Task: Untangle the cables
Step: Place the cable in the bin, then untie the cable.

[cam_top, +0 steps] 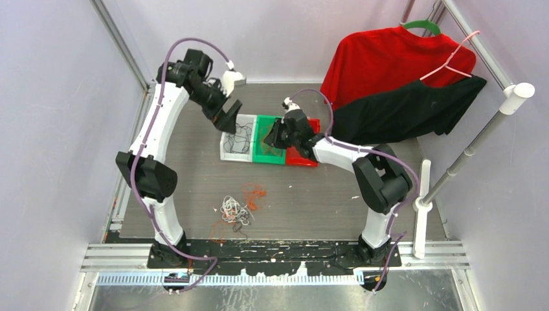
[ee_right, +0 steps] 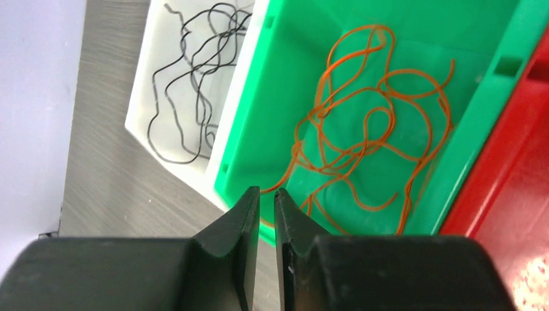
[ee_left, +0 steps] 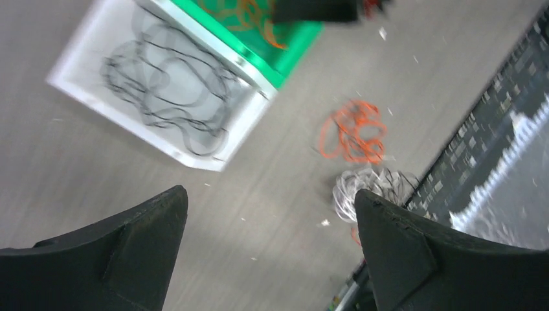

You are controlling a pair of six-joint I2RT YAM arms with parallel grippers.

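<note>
Left claw point(ee_left: 268, 194): fingers wide apart, empty. Right claw point(ee_right: 267, 193): fingers almost together over green tray point(ee_right: 291, 39) edge; clamping cannot be told. Black cable point(ee_right: 188, 84) in white tray point(ee_right: 144, 91); orange cable point(ee_right: 362, 129) in green tray; white tangle point(ee_left: 369, 184), orange tangle point(ee_left: 353, 133) loose on table point(cam_top: 194, 188).

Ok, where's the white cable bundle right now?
In the top view the white cable bundle lies loose on the table, slightly left of centre, just left of the loose orange cable and on the near side of the white tray.
</note>
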